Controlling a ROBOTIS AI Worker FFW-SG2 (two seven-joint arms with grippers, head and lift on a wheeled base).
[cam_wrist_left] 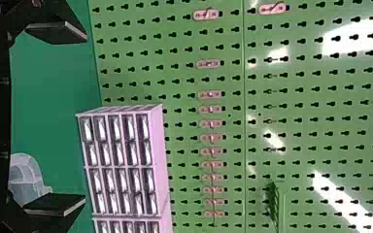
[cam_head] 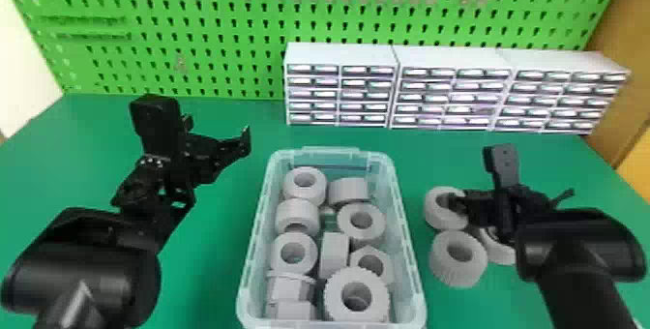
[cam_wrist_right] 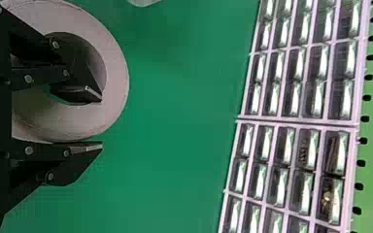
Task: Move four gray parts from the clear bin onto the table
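In the head view, shows the clear bin (cam_head: pixel 407 236) on the green table (cam_head: pixel 217 275), with its long axis running away from the robot toward the green pegboard (cam_head: pixel 193 57). Holds gray parts (cam_head: pixel 356 275) lying at mixed angles: some with bores facing up, others turned to show their outer sides. To the right of the bin, shows a gray ring (cam_head: pixel 433 212) at the right gripper (cam_head: pixel 457 203), with its bore facing up toward the camera. Beside it, still right of the bin, shows a ribbed ring (cam_head: pixel 458 270) with its bore up and axis near upright, and another ring (cam_head: pixel 500 250), partly covered by the arm. Left of the bin, shows the left gripper (cam_head: pixel 217 132) raised, spread and empty. Beyond the bin and on to its right, shows white drawer cabinets (cam_head: pixel 450 62) in front of the pegboard.

In the left wrist view, shows the left gripper (cam_wrist_left: pixel 85 118) with fingers wide apart and nothing between, plus part of the bin, the cabinets and the pegboard.

In the right wrist view, shows the right gripper (cam_wrist_right: pixel 102 123) pinching the gray ring by its wall, with one finger inside the bore and one outside. Turns the ring's round face to the camera, with its axis toward the lens. Beyond, shows green table and cabinets.
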